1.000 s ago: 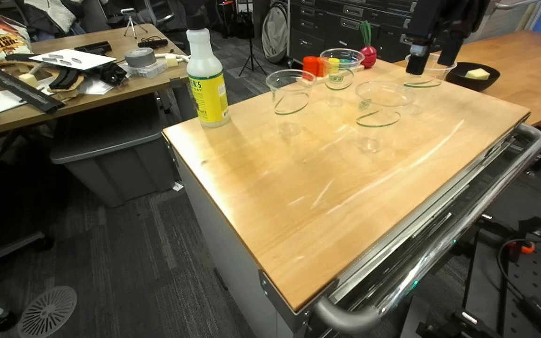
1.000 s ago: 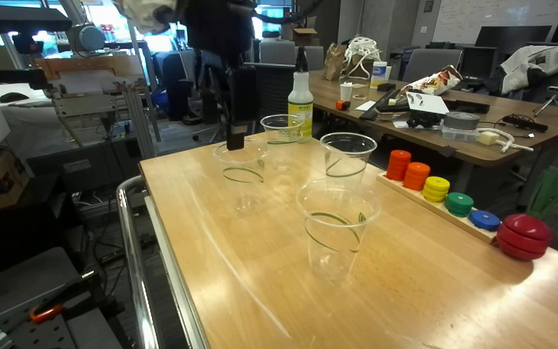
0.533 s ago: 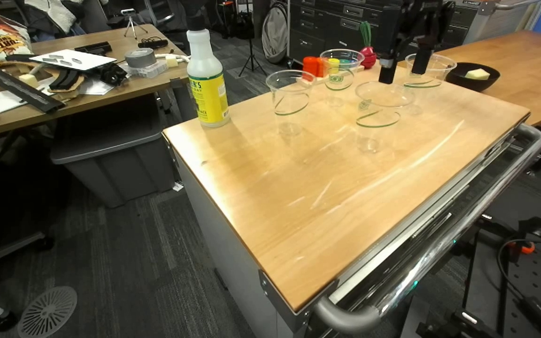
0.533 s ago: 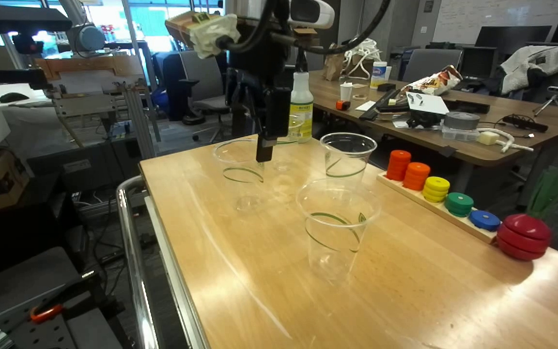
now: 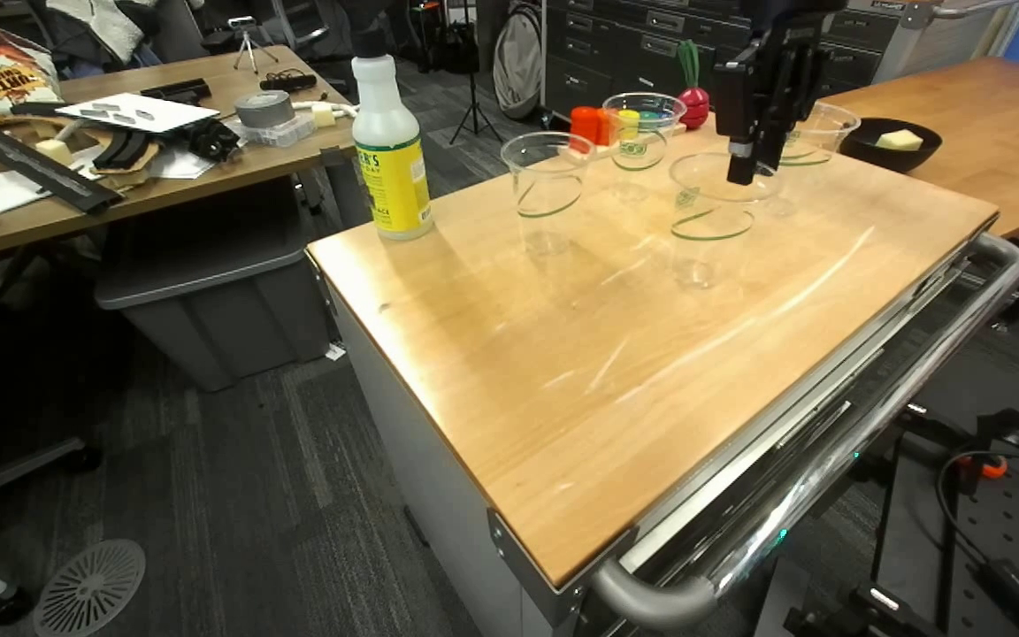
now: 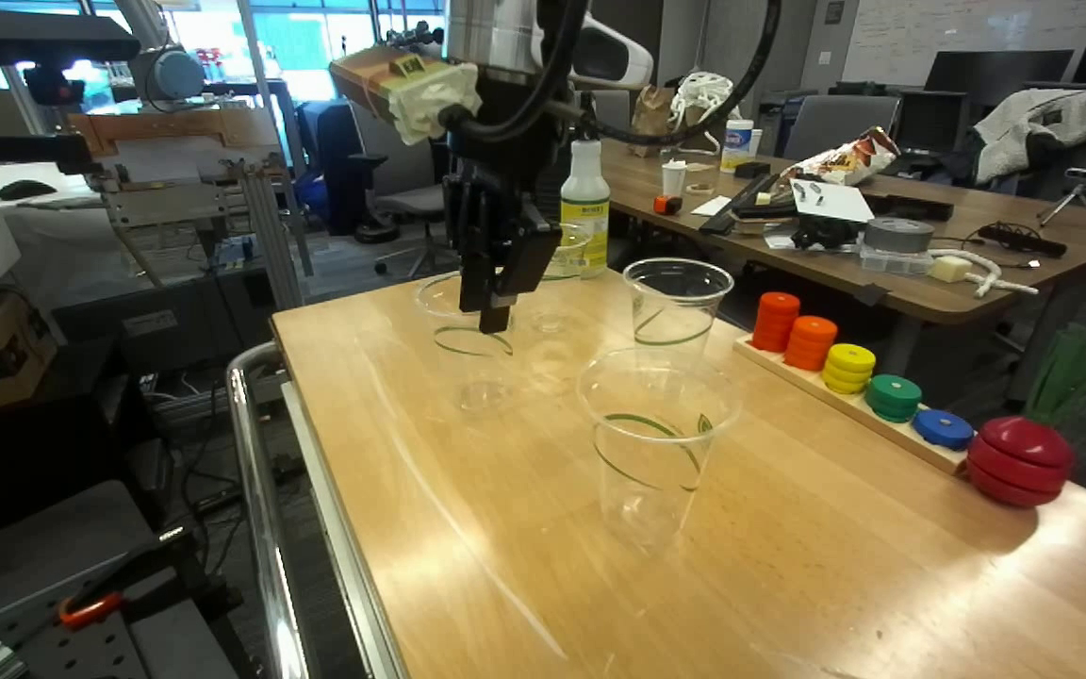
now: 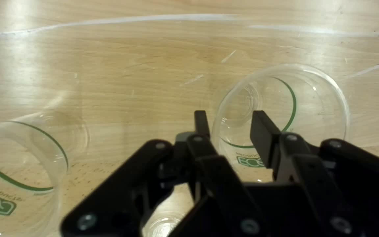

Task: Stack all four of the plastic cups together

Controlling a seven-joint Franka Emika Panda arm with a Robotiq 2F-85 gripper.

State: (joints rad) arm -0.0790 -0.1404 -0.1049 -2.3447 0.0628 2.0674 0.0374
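Gripper (image 7: 230, 130) is closing right at a clear cup (image 5: 711, 221) on the table (image 5: 518, 380) — its rim shows between the tips in the wrist view. Probably light, slick and bendy — I'd pinch that edge gently.

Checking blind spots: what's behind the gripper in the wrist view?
Part of a plastic cup shows, and apparently another cup's base; the gripper covers some of the first's rim.

Those four clear, tapered plastic cups (image 6: 654, 462) are looking super glossy, the pale rectangular wooden tabletop (image 5: 616, 354) is showing a smooth, shiny finish, the long silver metal rail (image 5: 841, 469) is totally gleaming, and the black two-fingered gripper (image 7: 231, 128) is looking mostly matt.
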